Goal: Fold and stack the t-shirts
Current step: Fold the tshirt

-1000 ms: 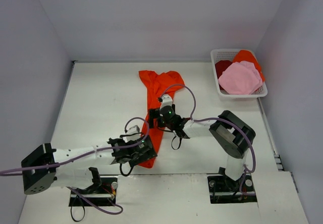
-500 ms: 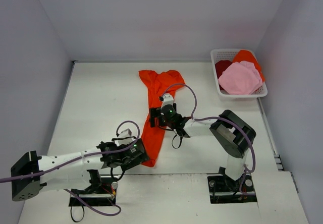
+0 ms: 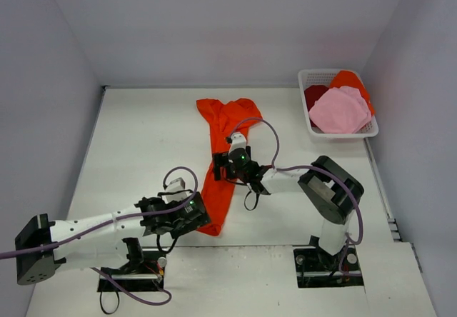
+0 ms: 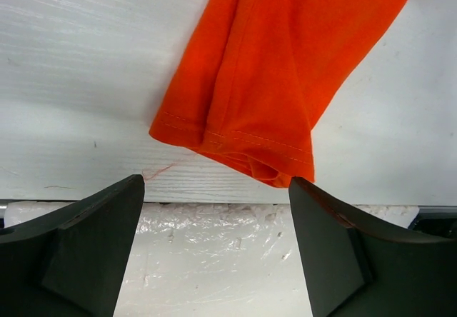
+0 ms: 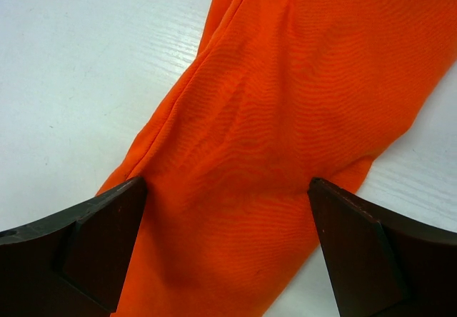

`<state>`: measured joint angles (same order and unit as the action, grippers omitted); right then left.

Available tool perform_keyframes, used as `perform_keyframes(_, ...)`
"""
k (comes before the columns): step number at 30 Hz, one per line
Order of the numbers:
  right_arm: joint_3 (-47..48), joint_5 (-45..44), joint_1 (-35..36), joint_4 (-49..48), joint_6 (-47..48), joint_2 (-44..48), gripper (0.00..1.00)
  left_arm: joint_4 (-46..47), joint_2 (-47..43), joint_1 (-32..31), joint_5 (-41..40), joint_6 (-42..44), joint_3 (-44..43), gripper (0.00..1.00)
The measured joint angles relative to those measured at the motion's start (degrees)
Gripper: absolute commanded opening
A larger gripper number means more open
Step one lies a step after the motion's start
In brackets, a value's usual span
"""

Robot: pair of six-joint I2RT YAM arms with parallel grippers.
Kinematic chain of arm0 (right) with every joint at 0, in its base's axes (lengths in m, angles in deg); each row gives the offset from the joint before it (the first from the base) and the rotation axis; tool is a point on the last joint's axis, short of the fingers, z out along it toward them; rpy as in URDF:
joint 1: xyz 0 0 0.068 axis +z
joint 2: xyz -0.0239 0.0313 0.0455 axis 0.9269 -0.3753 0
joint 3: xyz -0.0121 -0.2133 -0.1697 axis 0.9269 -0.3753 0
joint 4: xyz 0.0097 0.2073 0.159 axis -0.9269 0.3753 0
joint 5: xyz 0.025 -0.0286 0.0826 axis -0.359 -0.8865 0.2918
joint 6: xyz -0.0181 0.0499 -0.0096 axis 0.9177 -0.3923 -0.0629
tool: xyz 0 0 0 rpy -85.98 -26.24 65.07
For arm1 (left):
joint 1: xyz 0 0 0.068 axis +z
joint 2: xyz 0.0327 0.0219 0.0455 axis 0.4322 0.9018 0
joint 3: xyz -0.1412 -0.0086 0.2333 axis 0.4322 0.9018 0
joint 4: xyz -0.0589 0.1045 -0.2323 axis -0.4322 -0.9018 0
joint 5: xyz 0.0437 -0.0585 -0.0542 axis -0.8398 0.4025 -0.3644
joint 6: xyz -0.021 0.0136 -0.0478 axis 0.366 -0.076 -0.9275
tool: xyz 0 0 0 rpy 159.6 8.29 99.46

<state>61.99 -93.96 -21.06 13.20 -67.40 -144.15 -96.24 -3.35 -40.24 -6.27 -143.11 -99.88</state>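
Orange-red t-shirt (image 3: 220, 192) unmoved; left hand (image 3: 202, 215) has backed off it.

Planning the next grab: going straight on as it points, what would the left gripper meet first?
Probably the hemmed end of the orange t-shirt, lying just ahead of the open left gripper; depth is unclear.

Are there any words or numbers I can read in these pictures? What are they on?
None: no text can be read in any view.
The orange t-shirt on the table is plain, with no print or tag showing.
The pink t-shirt and the white basket show no label either.
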Motion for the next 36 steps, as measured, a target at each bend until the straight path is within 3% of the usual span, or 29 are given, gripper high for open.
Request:
perform_keyframes(8, -5.46, -0.44, -0.37, 9.77, 0.13, 10.32, 0.95, -0.63, -1.46, 6.54, -0.02, 4.04, -0.90, 0.77)
perform_keyframes(16, -8.79, -1.33, -0.37, 19.34, -0.20, 28.70, 0.95, 1.11, 2.75, 7.04, 1.14, 7.21, -1.49, 0.77)
perform_keyframes(22, -12.04, -1.20, 0.46, 23.45, -3.02, 36.26, 0.93, 3.10, 4.46, 7.04, 2.10, 8.26, -1.51, 0.77)
perform_keyframes(36, -19.19, -8.66, 16.15, 36.30, -18.03, 47.65, 0.91, 6.69, 7.63, 7.04, 2.67, 9.66, -1.49, 0.77)
